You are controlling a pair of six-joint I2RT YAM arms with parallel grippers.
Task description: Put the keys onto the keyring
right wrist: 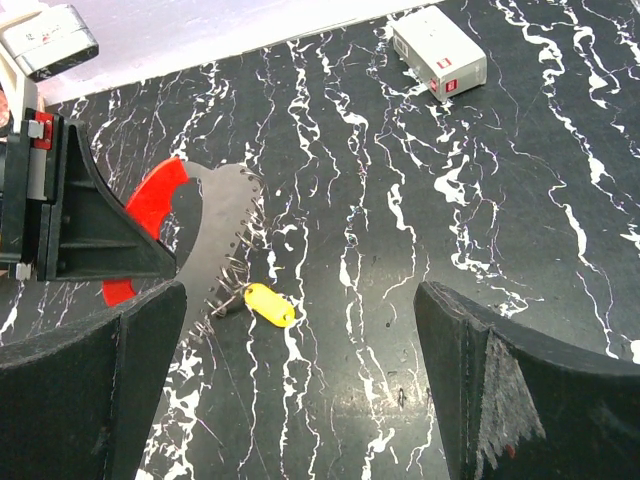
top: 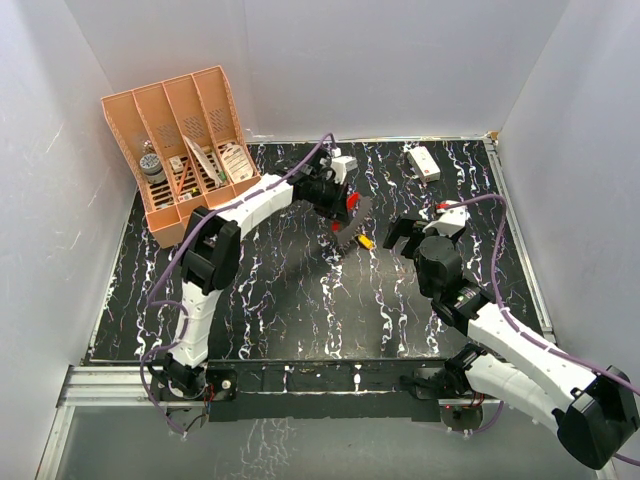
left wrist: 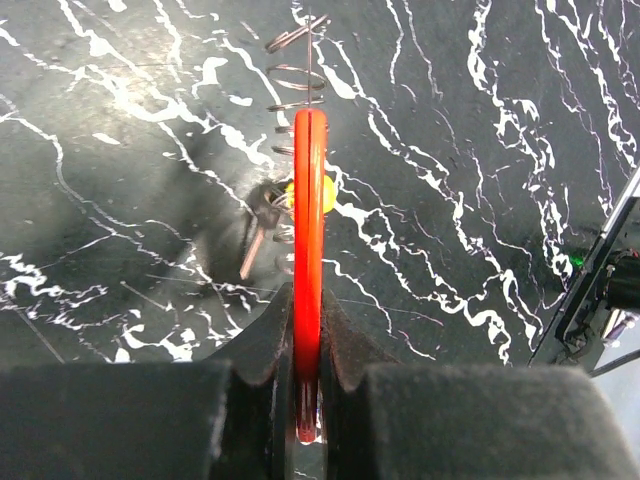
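My left gripper (left wrist: 308, 330) is shut on the red keyring (left wrist: 309, 230), seen edge-on and held above the table. In the right wrist view the red keyring (right wrist: 150, 200) curves along a grey metal plate (right wrist: 215, 225) whose edge carries several wire loops. Below it on the table lies a small yellow piece (right wrist: 270, 305) with a small dark key (right wrist: 222, 305) at its end. The key also shows in the left wrist view (left wrist: 258, 235). From above, my left gripper (top: 345, 200) is just behind the yellow piece (top: 367, 241). My right gripper (top: 403, 240) is open and empty to its right, and shows wide open in its own view (right wrist: 300, 390).
A white rectangular box (top: 423, 162) lies at the back right, also in the right wrist view (right wrist: 438, 50). An orange file organiser (top: 185, 140) with small items stands at the back left. White walls enclose the black marbled table (top: 300, 300).
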